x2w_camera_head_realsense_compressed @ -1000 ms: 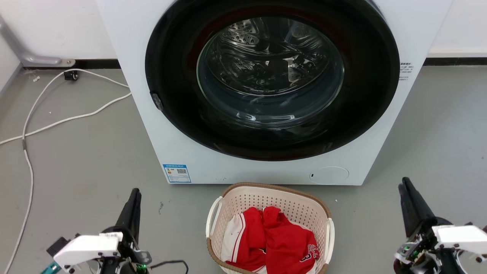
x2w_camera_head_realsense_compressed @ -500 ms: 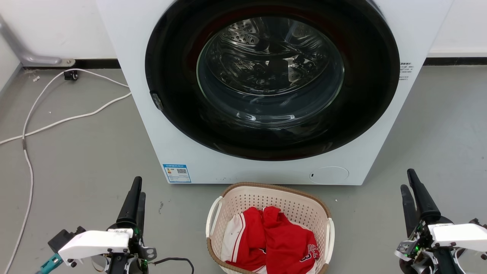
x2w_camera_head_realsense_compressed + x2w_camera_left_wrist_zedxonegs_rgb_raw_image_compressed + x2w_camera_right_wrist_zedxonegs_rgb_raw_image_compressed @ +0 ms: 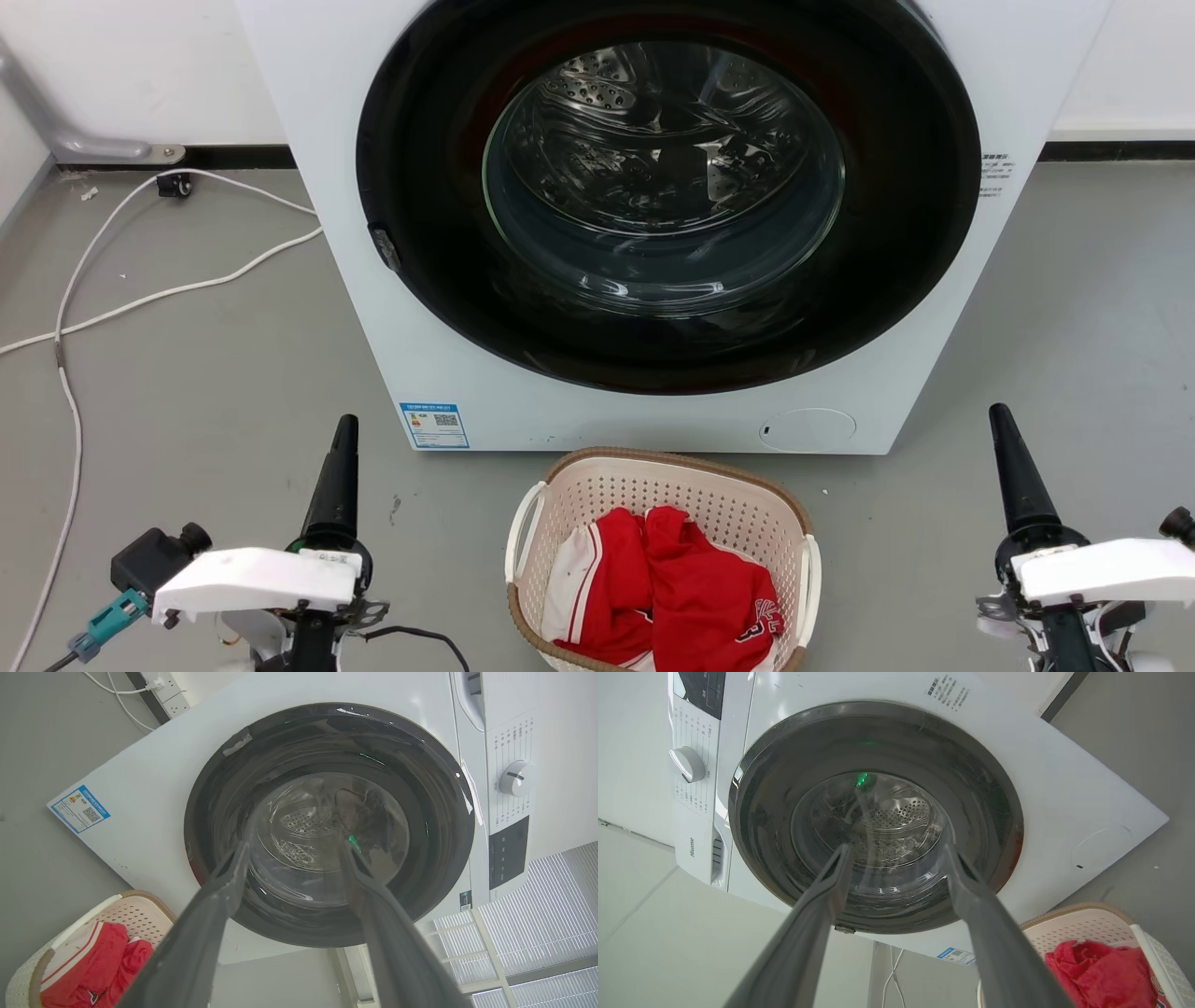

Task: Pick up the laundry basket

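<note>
The laundry basket (image 3: 672,490) stands on the floor just in front of the washing machine, cream with perforated walls, a brown rim and white side handles. Red and white clothes (image 3: 672,588) lie in it. My left gripper (image 3: 344,431) is left of the basket and apart from it, fingers seen edge-on and pointing at the machine. My right gripper (image 3: 999,415) is the same on the right side. In the left wrist view the left gripper (image 3: 294,845) is open and holds nothing, with the basket (image 3: 131,907) at the lower left. The right gripper (image 3: 896,849) is open too, with the basket (image 3: 1083,926) at the lower right.
A white front-loading washing machine (image 3: 429,373) with a dark round door (image 3: 663,196) rises right behind the basket. White cables (image 3: 140,299) trail over the grey floor at the left. Bare floor lies on both sides of the basket.
Both grippers have moved up a little and rolled at the wrist, so each pair of fingers now lines up edge-on in the head view. The basket has not moved.
</note>
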Robot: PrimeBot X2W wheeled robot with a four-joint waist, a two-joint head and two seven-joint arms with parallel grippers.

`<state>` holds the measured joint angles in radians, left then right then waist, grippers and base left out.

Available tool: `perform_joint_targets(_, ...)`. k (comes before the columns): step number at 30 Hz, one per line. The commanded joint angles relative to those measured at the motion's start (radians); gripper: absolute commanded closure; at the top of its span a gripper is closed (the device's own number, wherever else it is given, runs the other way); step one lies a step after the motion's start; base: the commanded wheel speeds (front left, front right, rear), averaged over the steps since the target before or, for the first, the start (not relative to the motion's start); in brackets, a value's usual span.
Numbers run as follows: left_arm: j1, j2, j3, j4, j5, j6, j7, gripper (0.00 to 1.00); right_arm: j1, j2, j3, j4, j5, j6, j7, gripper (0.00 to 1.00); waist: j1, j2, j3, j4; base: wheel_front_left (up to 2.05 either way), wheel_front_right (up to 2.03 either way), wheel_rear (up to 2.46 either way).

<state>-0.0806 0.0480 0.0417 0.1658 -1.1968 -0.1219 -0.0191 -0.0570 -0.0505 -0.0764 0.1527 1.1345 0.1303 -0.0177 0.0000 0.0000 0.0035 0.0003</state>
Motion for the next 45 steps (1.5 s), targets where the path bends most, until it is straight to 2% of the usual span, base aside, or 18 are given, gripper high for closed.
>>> perform_joint_targets(1,-0.024,0.003,-0.004,-0.021,0.032,0.003,-0.008,0.0,-0.006,-0.002,0.004,-0.023,-0.038,0.0,-0.009,0.0,0.0,0.0,0.0,0.0,0.0,0.0,0.0)
perform_joint_targets(2,-0.023,0.003,-0.014,-0.027,0.096,0.011,-0.02,0.0,-0.003,-0.002,0.013,-0.035,-0.119,0.0,-0.02,0.0,0.0,0.0,0.0,0.001,0.0,0.0,0.0)
perform_joint_targets(13,-0.023,0.003,-0.052,-0.027,0.31,0.033,-0.058,0.0,0.014,-0.002,0.032,-0.055,-0.365,0.0,-0.059,0.0,0.0,0.0,0.0,0.004,0.0,0.0,0.0)
perform_joint_targets(31,-0.026,0.003,-0.093,-0.03,0.582,0.063,-0.113,0.0,0.027,-0.001,0.047,-0.058,-0.644,0.0,-0.113,0.0,0.0,0.0,0.002,0.008,0.0,0.0,0.0)
perform_joint_targets(45,-0.032,0.003,-0.109,-0.024,0.74,0.076,-0.149,0.0,0.041,-0.001,0.051,-0.077,-0.815,0.0,-0.127,0.0,0.0,0.0,0.003,0.005,0.0,0.0,0.0)
